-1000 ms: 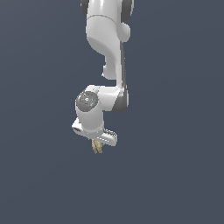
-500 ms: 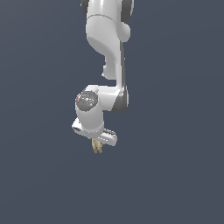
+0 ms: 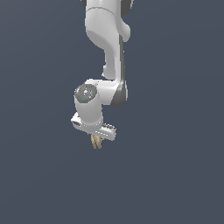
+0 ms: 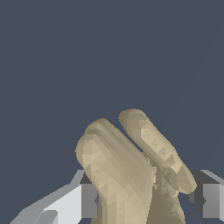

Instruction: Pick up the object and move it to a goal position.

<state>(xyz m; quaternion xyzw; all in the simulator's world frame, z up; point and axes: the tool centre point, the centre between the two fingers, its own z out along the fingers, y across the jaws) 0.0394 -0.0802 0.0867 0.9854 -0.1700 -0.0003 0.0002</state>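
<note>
The object (image 3: 96, 142) is a small tan, lumpy piece with lobed folds. In the exterior view it hangs below the white gripper (image 3: 97, 139), held above the dark grey floor. In the wrist view the object (image 4: 127, 170) fills the space between the two grey fingers (image 4: 89, 200), which press on it from both sides. The gripper is shut on the object. The fingertips are hidden behind it.
The white arm (image 3: 107, 52) comes down from the top of the exterior view. A plain dark grey surface (image 3: 175, 175) lies all around. No goal marker shows.
The arm and the held object have shifted very slightly up in the exterior view. The grip is unchanged.
</note>
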